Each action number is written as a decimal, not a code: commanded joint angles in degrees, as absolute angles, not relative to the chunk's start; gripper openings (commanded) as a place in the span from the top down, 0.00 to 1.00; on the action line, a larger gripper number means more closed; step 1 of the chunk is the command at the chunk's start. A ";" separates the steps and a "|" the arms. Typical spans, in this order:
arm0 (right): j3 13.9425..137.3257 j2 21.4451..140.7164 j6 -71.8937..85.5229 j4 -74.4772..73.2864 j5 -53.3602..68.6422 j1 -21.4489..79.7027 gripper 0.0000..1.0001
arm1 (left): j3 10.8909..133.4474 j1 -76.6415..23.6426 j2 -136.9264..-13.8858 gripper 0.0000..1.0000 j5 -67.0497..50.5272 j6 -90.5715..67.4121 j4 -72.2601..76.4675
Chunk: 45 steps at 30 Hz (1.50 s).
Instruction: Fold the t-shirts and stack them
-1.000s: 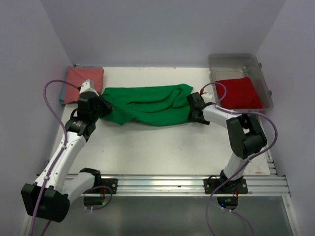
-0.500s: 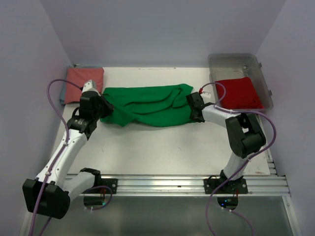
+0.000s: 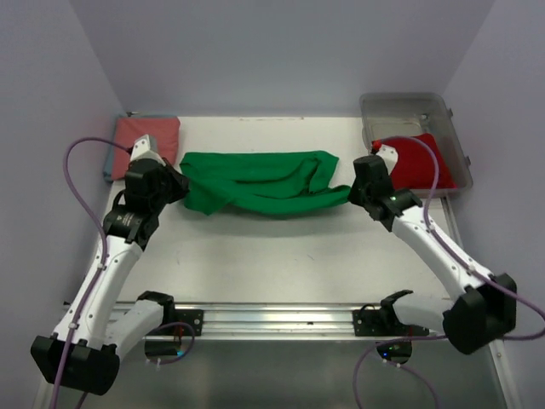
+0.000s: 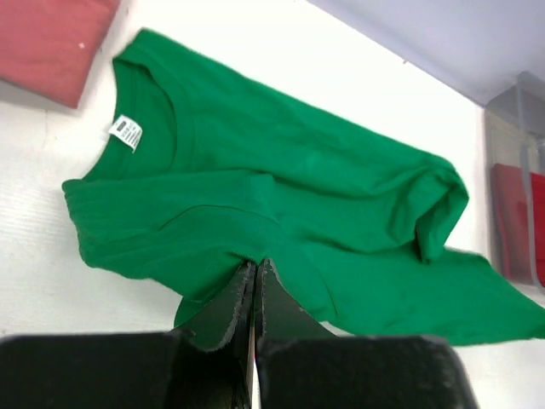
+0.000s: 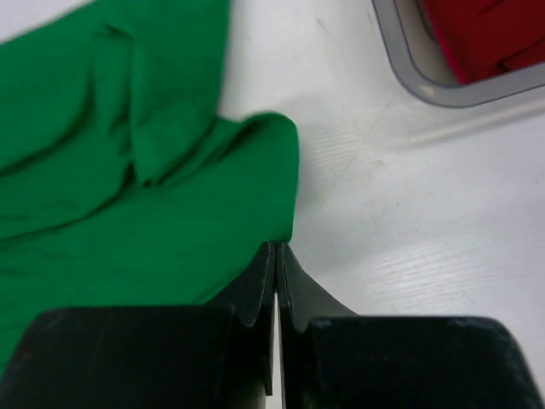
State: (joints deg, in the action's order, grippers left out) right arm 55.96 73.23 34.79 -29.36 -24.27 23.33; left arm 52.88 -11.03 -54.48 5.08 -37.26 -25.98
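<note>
A bright green t-shirt (image 3: pixel 255 181) lies crumpled and stretched sideways across the back half of the table, its neck label showing in the left wrist view. My left gripper (image 3: pixel 180 189) (image 4: pixel 256 262) is shut on a fold at the green shirt's (image 4: pixel 298 170) near left edge. My right gripper (image 3: pixel 352 192) (image 5: pixel 278 245) is shut on the right corner of the green shirt (image 5: pixel 128 196). A folded salmon-pink t-shirt (image 3: pixel 145 141) (image 4: pixel 51 38) sits at the back left corner. A red t-shirt (image 3: pixel 417 162) (image 5: pixel 485 34) lies inside the bin.
A clear plastic bin (image 3: pixel 409 96) (image 5: pixel 426 81) stands at the back right corner, just right of my right gripper. The walls close in on both sides and at the back. A metal rail (image 3: pixel 281 319) with the arm bases runs along the near edge.
My right gripper has shut on the green shirt's right corner and lifted it, with that arm swung out. My left gripper has stayed in place with its fold.
</note>
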 commanded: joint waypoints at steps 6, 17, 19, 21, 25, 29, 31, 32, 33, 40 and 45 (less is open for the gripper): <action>65.64 53.37 23.93 -37.62 -17.25 24.00 1.00 | 63.35 -11.25 -45.62 1.00 6.77 -30.25 -27.69; 80.39 30.50 12.92 -34.63 6.32 23.91 1.00 | 85.06 -11.60 -28.03 1.00 -14.65 -23.03 -22.67; 82.78 29.45 13.09 -33.67 9.12 23.91 1.00 | 89.29 -11.86 -29.35 1.00 -15.81 -22.68 -23.03; 86.21 29.79 13.97 -33.05 9.67 23.82 1.00 | 91.04 -12.13 -30.84 1.00 -16.09 -23.11 -22.41; 89.38 34.78 17.57 -32.25 2.13 23.82 1.00 | 95.00 -13.00 -36.55 1.00 -8.90 -22.15 -25.04; 91.05 46.61 21.79 -34.53 -7.98 23.82 1.00 | 95.54 -14.06 -45.95 1.00 2.69 -21.97 -28.38; 92.02 52.87 23.55 -34.89 -13.08 23.91 1.00 | 93.61 -14.06 -52.71 1.00 4.82 -21.36 -27.34; 94.02 59.44 23.38 -34.98 -14.31 23.82 1.00 | 92.99 -14.06 -55.61 1.00 6.40 -19.88 -25.94; 95.43 63.50 23.29 -34.81 -16.76 23.82 1.00 | 93.25 -14.06 -62.25 1.00 7.81 -19.52 -25.41; 130.64 103.85 16.89 -40.15 -23.20 22.68 1.00 | 128.42 -10.63 -104.80 1.00 0.27 -18.46 -30.91; 122.68 92.21 6.44 -25.90 -28.46 25.74 1.00 | 141.74 -11.42 -102.65 1.00 -4.05 -16.44 -31.41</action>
State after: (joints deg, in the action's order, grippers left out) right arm 128.01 112.71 15.03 -36.45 -21.39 23.33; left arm 138.76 -11.00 -119.09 -0.97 -19.68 -33.54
